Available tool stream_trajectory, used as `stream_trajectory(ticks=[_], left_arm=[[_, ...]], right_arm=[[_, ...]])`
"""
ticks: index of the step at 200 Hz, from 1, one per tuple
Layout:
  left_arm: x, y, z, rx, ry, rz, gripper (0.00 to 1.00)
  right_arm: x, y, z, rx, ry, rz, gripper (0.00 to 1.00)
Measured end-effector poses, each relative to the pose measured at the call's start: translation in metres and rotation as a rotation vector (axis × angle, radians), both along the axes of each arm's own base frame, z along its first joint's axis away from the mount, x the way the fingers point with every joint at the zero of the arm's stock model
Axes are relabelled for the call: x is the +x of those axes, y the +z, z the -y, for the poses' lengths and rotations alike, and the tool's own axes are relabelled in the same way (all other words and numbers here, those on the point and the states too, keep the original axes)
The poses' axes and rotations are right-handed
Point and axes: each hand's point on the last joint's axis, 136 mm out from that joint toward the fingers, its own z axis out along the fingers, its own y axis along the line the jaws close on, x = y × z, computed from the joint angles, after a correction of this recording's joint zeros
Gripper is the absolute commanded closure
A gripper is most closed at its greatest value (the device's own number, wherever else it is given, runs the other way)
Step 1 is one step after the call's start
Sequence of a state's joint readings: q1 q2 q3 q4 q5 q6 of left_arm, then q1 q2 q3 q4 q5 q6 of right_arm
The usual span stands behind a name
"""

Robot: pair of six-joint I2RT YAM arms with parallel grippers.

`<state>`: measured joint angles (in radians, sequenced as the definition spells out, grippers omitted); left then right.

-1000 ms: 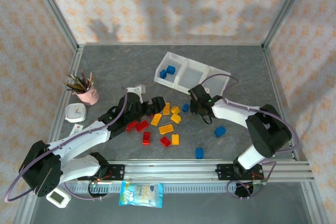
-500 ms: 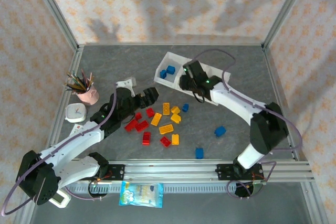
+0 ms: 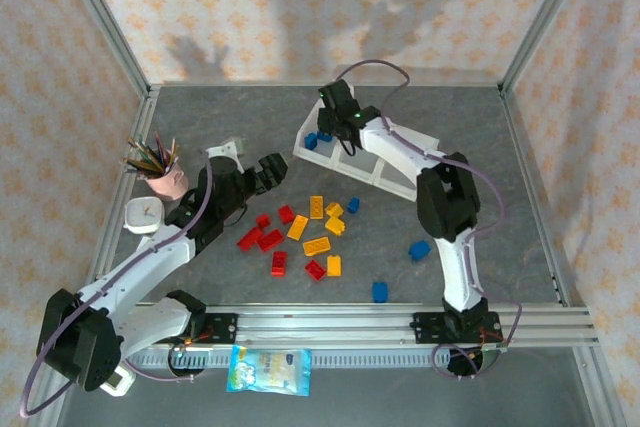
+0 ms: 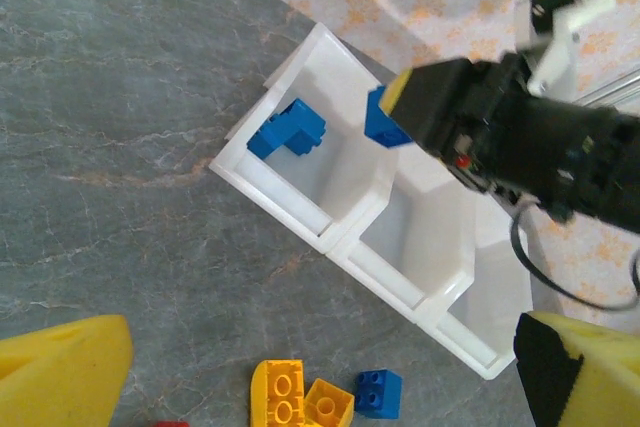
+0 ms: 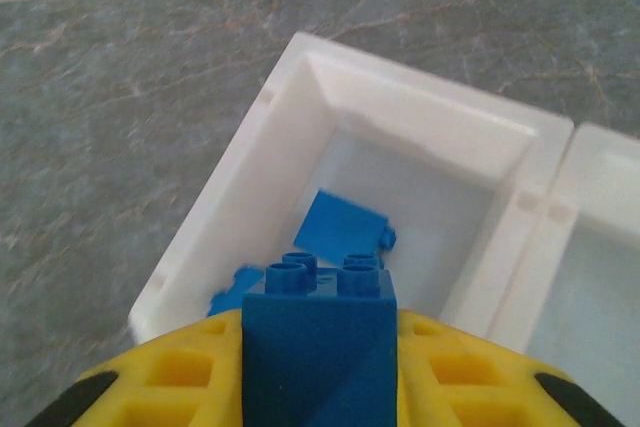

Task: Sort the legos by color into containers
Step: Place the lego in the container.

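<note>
My right gripper [image 5: 318,352] is shut on a blue lego [image 5: 318,332] and holds it over the left end compartment of the white containers tray [image 3: 392,175]. Two blue legos [image 4: 288,132] lie inside that compartment. From the left wrist view the held brick [image 4: 383,119] hangs just above the compartment's rim. My left gripper [image 3: 268,169] stands open above the table, left of the loose pile, with nothing between its fingers [image 4: 60,372]. Red legos [image 3: 262,239], yellow legos [image 3: 317,245] and blue legos [image 3: 419,249] lie scattered on the grey table.
A pink cup of pencils [image 3: 165,179] and a white timer [image 3: 145,215] stand at the left. A snack packet [image 3: 268,369] lies beyond the near rail. Metal frame posts border the table on both sides.
The right arm carried the blue lego from the middle of the table back to above the tray's left compartment. The left gripper rose and drew back left from the pile.
</note>
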<state>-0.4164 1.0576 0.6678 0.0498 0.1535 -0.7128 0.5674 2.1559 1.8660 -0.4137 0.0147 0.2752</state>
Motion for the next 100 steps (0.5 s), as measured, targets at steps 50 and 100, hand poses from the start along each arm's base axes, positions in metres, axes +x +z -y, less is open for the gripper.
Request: stream_trajectory(ticks=[50,100], left_arm=[[0.003,-0.013,0.002,0.033,-0.014,-0.026,0.01],[0.003,-0.006,0.006,0.029,-0.034,-0.014,0.01]], right_arm=[[0.028,-0.023,0.012,-0.045,-0.039,-0.018,0.55],[0.028,-0.022,0.02,-0.069,-0.032,-0.03,0.45]])
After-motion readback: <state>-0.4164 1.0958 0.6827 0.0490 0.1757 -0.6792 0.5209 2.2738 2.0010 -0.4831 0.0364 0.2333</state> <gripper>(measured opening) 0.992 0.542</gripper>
